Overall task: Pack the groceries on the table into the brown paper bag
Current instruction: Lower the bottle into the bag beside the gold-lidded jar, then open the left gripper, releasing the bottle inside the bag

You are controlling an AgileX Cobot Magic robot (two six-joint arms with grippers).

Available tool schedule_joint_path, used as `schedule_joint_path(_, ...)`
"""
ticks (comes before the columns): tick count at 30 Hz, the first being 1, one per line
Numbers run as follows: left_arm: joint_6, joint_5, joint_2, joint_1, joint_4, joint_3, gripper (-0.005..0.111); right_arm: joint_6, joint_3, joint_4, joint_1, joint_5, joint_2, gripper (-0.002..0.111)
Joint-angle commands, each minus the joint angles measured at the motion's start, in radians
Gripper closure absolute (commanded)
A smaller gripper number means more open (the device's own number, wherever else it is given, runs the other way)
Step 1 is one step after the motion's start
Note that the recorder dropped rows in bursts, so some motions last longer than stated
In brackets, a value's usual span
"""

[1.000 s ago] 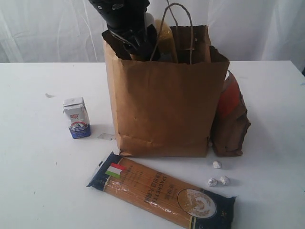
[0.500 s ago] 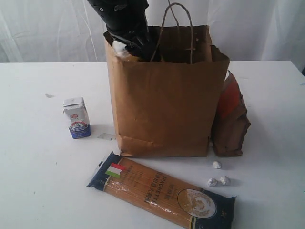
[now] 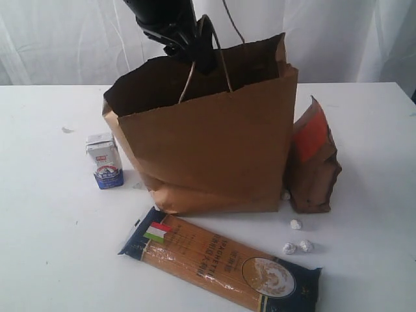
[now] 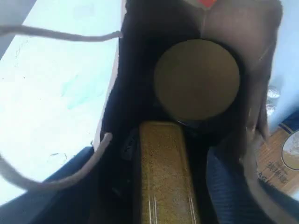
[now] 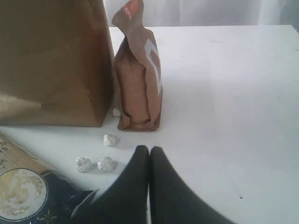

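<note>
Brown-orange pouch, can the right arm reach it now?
Probably yes: bare table lies between the right gripper and the brown-orange pouch; foil balls sit aside. Its jaws are shut.

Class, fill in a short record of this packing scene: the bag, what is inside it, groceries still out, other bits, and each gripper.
Bag: brown paper bag standing on the table, mouth open
Inside: gold-lidded jar, yellow-grain bottle
Still out: milk carton, spaghetti pack, brown-orange pouch
Other: foil balls
Left gripper: open, at the bag's mouth
Right gripper: shut, empty, near the foil balls
</note>
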Motion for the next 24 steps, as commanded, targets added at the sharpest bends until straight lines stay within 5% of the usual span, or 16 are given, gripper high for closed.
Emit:
schedule_joint_path(1, -0.009, 0.039, -0.049, -0.002, -0.015, -0.009, 0.038, 0.004, 0.002, -0.006, -0.003, -0.008, -0.006, 0.108)
schedule_joint_path(24, -0.013, 0.093, -0.089, -0.002, -0.032, 0.051, 0.038, 0.004, 0.002, -0.006, -0.003, -0.008, -0.006, 0.108)
